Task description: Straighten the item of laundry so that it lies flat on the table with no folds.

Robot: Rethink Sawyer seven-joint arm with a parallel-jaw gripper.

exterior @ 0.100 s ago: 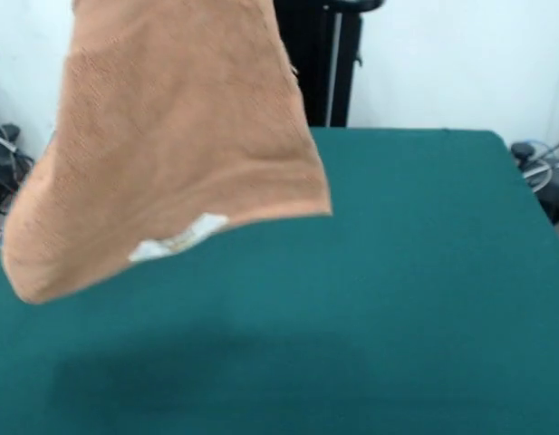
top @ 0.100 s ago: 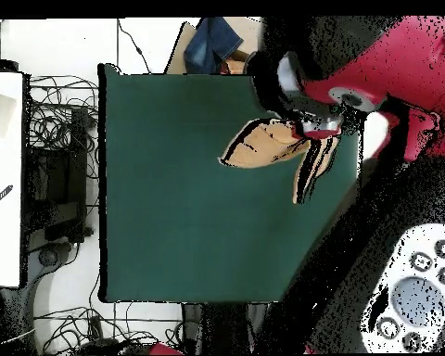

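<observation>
Green table [exterior @ 0.100 s ago: 424, 299] below, towel [exterior @ 0.100 s ago: 170, 136] hanging clear above it.

Tangled black cables [top @ 0.100 s ago: 59, 120] are seen on the white floor beside the tabletop's left edge in the overhead view. A blue cloth bundle [top @ 0.100 s ago: 212, 42] is seen past its top edge.

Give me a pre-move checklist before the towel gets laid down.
1. Towel lifted off the table: ok, it hangs in the air in the front view.
2. Towel hanging without folds: not ok, it looks bunched in the overhead view.
3. Label visible: ok, at the lower edge.
4. Grip on the towel: ok, the towel hangs from the gripper in the overhead view.
5. Bare table to lay it on: ok, green cloth shows below the towel.
</observation>
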